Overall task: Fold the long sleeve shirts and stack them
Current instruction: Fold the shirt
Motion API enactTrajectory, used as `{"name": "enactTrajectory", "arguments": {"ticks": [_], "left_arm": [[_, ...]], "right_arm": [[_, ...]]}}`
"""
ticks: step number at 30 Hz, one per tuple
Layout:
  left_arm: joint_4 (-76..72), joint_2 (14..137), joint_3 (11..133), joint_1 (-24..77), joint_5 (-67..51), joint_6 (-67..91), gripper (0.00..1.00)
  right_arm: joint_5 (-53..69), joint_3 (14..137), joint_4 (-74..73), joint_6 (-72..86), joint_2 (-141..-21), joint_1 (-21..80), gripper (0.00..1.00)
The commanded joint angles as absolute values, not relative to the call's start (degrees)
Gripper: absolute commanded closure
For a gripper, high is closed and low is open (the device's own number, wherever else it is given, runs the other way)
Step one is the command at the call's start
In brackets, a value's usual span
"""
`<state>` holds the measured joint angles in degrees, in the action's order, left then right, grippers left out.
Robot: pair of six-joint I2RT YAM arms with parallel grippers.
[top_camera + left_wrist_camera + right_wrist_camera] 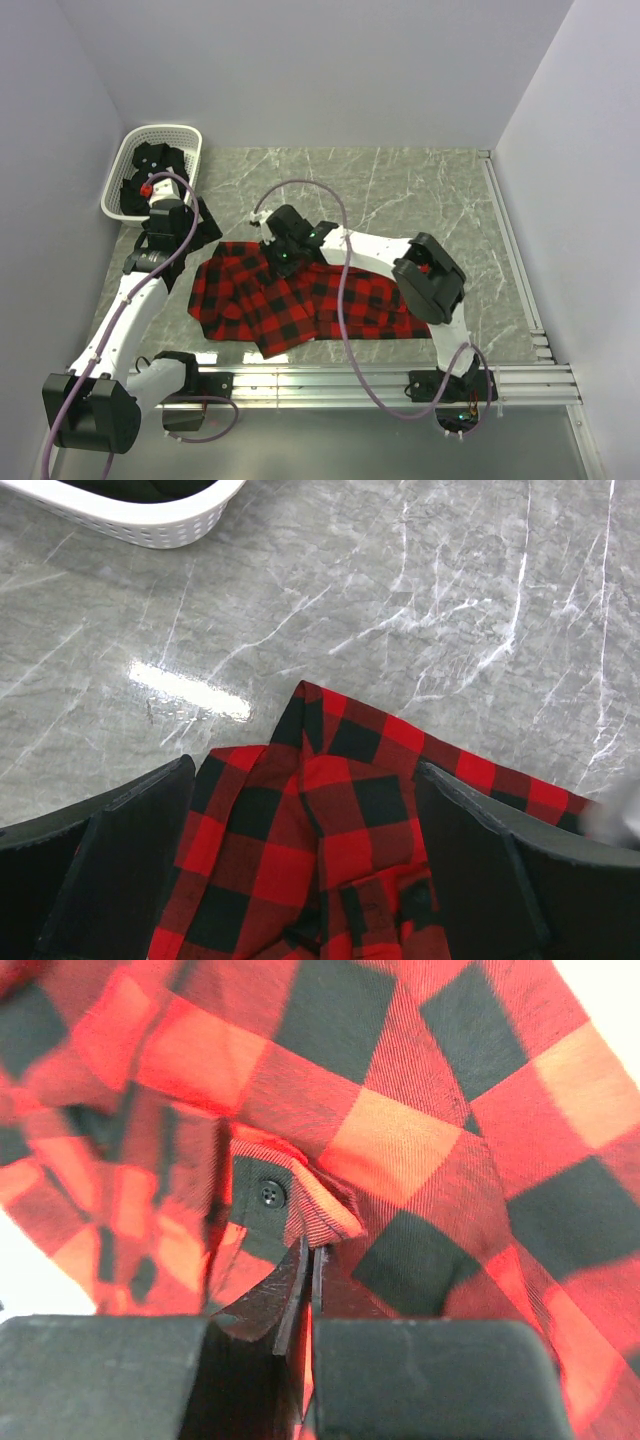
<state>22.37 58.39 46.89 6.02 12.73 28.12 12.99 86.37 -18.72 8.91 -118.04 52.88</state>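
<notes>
The flannel shirt (300, 310) lies spread on the near half of the marble-patterned table (400, 190). It is rumpled, with one corner hanging toward the near edge.

The right arm reaches in from the right side, across the red-and-black checks. The right gripper (308, 1260) is down on the cloth at the shirt's far left part. On the wrist view the two fingers are pressed tight together with a raised fold of flannel pinched at their tips. A sliver of red shows between them lower down. Just to the left of that fold sits a small black button (268, 1195) on a dark strip of the fabric.

On the left side, the left gripper (305, 768) stands wide open above the shirt's left end. One finger is on each side of a pointed flap of flannel. The far tip of that flap rests on the bare table. I cannot tell whether the fingers touch the cloth; nothing is held between them.

At the far left corner stands the white lattice basket (165, 130), near the wall and well apart from the flannel. The black shirt (160, 158) is bundled inside it, partly hidden behind the left wrist.
</notes>
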Motion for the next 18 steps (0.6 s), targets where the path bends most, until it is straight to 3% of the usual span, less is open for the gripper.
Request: {"name": "enactTrajectory", "arguments": {"ticks": [1, 10, 18], "left_arm": [[21.2, 57.8, 47.6, 6.2, 11.9, 27.7, 0.02], [20.4, 57.4, 47.3, 6.1, 10.2, 27.7, 0.02], [18.0, 57.4, 46.1, 6.2, 2.9, 26.3, 0.04]], "right_arm": [[11.1, 89.4, -17.9, 6.7, -108.0, 53.3, 1.0], [5.4, 86.2, -17.7, 8.2, -95.5, 53.3, 1.0], [-16.4, 81.9, -18.0, 16.5, -89.2, 52.0, 1.0]]}}
